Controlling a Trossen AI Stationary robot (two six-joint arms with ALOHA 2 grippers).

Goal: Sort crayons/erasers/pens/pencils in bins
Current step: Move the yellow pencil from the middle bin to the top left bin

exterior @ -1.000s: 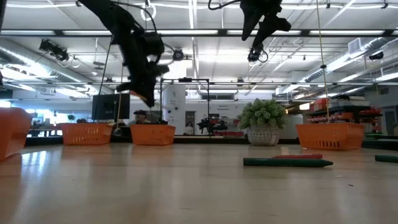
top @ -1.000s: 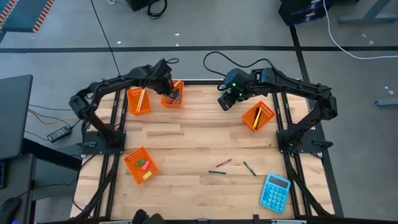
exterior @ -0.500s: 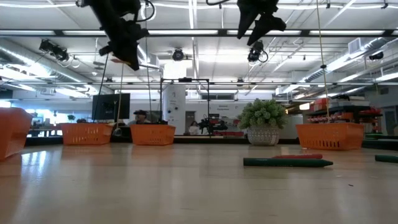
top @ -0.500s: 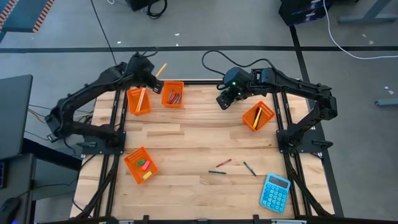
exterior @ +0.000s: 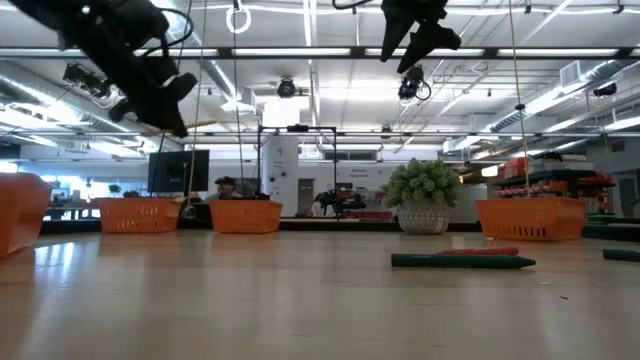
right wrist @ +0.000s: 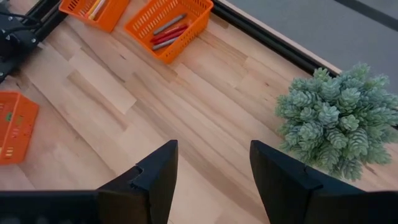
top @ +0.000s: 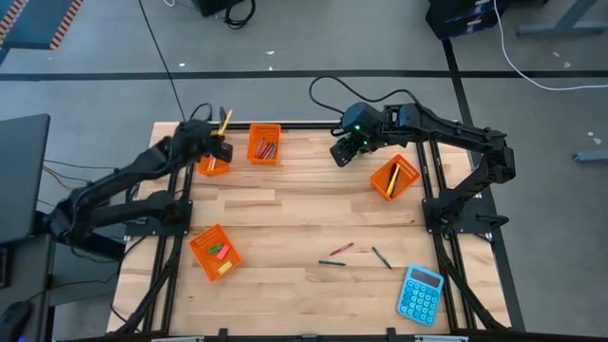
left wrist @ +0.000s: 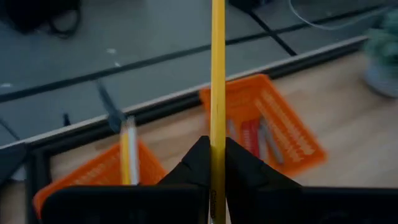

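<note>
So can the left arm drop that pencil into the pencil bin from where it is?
Probably yes. The left gripper holds the yellow pencil almost over the far-left bin, which already holds pencils, with nothing in between.

Grey floor (top: 313,38) all around the work area, smooth and slightly scuffed, with a dark line (top: 285,73) running straight across it behind the light wooden table (top: 304,218). A white cable (top: 532,71) snakes over the floor at one far corner, a black one (top: 161,47) crosses it on the other side. At the far left corner, a striped orange-and-black strip (top: 43,24) peeks in. Down at table level, the room opens out wide: long ceiling lights (exterior: 310,50) in rows, white beams and ducts overhead, a dark monitor (exterior: 185,170) in the distance, a white column (exterior: 280,175), shelving (exterior: 545,175) far off. A leafy green plant (exterior: 425,190) sits just inside the table's far edge.
</note>
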